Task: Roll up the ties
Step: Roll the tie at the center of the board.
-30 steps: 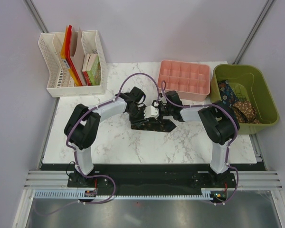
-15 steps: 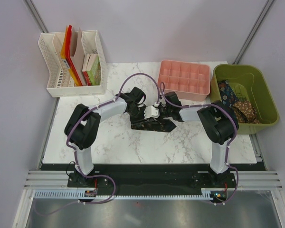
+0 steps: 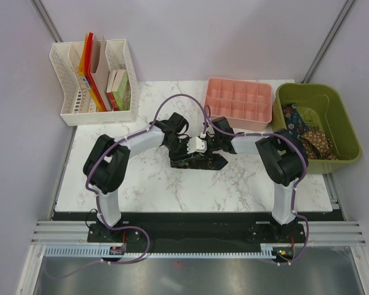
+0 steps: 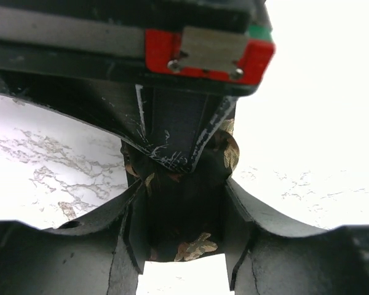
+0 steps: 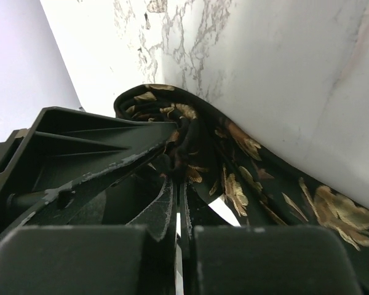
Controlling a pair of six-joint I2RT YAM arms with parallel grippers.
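Your tie (image 3: pixel 197 162), dark with gold-brown flowers, lies near the middle of the marble table (image 3: pixel 141 184), and both pincers meet on it. In the left wrist view the left gripper (image 4: pixel 183 190) stands narrow around a rolled part of the tie, and the fabric fills the gap between its fingers (image 4: pixel 130 230). The right gripper (image 5: pixel 177 178) comes from 3 o'clock. Its jaws are closed to a thin slit and they nip a fold of the same tie at the tips. Seen from the tie in the top view, a pink tray (image 3: pixel 238 99) is at 1 o'clock. A green bin (image 3: pixel 347 132) with more ties (image 3: pixel 310 138) inside is at 2 o'clock. A white rack (image 3: pixel 64 67) with books is at 10 o'clock.
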